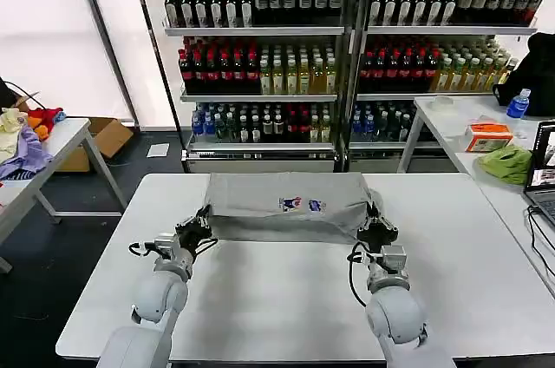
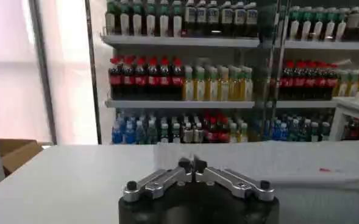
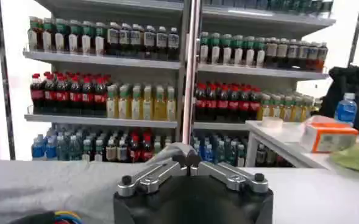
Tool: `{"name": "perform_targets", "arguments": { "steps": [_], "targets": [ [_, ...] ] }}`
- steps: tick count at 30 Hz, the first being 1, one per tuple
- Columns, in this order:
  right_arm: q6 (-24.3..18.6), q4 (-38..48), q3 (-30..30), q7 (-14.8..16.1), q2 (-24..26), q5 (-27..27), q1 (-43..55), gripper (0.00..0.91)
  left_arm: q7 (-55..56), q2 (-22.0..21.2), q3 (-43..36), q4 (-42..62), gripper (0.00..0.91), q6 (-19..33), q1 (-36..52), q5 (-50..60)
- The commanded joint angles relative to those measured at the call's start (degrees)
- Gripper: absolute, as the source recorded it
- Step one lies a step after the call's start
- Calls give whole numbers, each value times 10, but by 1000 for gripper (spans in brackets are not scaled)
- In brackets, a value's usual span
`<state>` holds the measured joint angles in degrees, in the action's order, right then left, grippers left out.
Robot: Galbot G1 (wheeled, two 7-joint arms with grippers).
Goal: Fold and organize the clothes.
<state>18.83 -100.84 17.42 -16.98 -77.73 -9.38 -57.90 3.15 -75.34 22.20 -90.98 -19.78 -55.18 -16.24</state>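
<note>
Both grippers, left (image 1: 201, 229) and right (image 1: 375, 231), pinch the near corners of the shirt (image 1: 286, 203) mid-table (image 1: 286, 299).

1. I see bare desk (image 1: 277, 299) between both arms, but the shirt ahead: no free passage.
2. Folded shirt (image 1: 286, 203) spans the far half, blocking the middle.
3. Desk margins beside the shirt open.

We note a white table (image 1: 286, 299), one folded light grey shirt (image 1: 286, 203) lying directly on it — toward the far edge, chest print facing up.
</note>
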Motion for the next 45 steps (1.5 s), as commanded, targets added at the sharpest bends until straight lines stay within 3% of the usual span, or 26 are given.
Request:
{"name": "perform_targets", "arguments": {
  "steps": [1,14,15,16,17,20,23,25,30,35,39,45],
  "targets": [
    [4,61,-11,4,-4,1,49,0,1,0,-6,53,0,1,34,8],
    [6,126,5,1,-22,-7,77,0,-7,8,-18,72,10,-13,57,13],
    [5,127,7,-1,-24,-9,79,0,-7,8,-19,73,413,-12,58,13],
    [5,128,8,-4,-27,-12,80,564,-7,7,-20,75,907,-11,60,13],
    [6,127,8,-5,-30,-19,80,907,-7,7,-20,78,907,-10,63,13],
    [9,117,9,-14,-37,-46,79,907,-8,7,-21,76,907,-7,64,15],
    [12,100,9,-48,-50,-81,79,907,-7,8,-21,67,907,-11,61,17],
    [7,88,8,-89,-62,-119,84,907,-5,10,-20,58,907,-15,59,16],
    [-17,69,-2,-142,-69,-129,91,907,20,15,-12,28,907,-39,49,5],
    [0,39,-3,-158,-59,-113,73,907,36,25,-6,-4,907,-61,34,-3],
    [39,-9,-4,-153,-29,-82,11,907,38,31,-2,-32,907,-79,10,1],
    [67,-29,14,-155,-9,-79,-46,907,37,33,3,-46,907,-89,-23,20]
  ]
}}
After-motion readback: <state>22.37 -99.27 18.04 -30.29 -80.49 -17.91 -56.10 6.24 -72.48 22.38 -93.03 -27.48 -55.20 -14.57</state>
